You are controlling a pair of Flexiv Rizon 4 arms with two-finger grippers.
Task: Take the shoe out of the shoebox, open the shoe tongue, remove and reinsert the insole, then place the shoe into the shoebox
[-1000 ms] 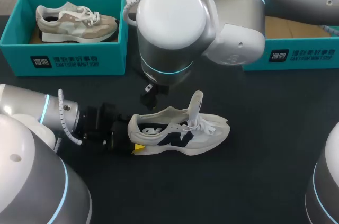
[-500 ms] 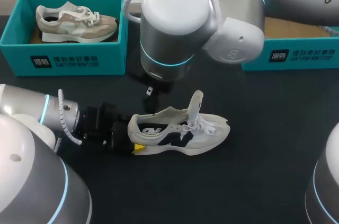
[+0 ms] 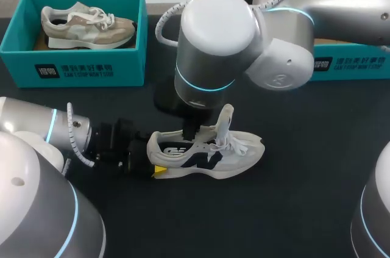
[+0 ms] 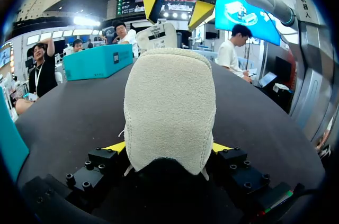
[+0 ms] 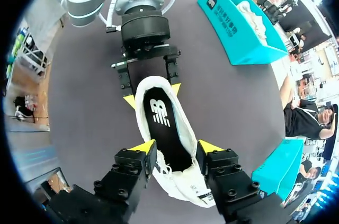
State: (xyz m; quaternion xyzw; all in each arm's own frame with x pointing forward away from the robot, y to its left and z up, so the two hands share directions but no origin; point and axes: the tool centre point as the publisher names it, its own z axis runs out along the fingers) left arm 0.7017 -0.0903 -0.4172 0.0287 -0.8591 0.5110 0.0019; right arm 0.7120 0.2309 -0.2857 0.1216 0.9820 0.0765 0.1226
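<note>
A white shoe [image 3: 210,153] with a dark logo lies on its sole on the black table, its tongue [image 3: 226,116] standing up. My left gripper [image 3: 153,158] is shut on the heel [image 4: 169,102], a yellow tip pressed on each side. My right gripper [image 5: 176,149] hangs over the shoe's mouth, open, one tip beside each wall of the upper. The black insole [image 5: 161,123] lies inside the shoe, ahead of those tips. In the left wrist view the right gripper [image 4: 175,8] shows above the tongue. My right wrist hides most of that gripper [image 3: 190,129] from overhead.
A teal shoebox [image 3: 73,66] at the back left holds a beige shoe [image 3: 85,26]. A second teal shoebox [image 3: 350,66] stands at the back right, partly behind my right arm. Bare black tabletop [image 3: 304,197] lies in front of and to the right of the white shoe.
My right arm has shifted right and come down, bringing its gripper over the shoe's mouth with the fingers drawn closer together. The left gripper and the shoe have stayed put.
</note>
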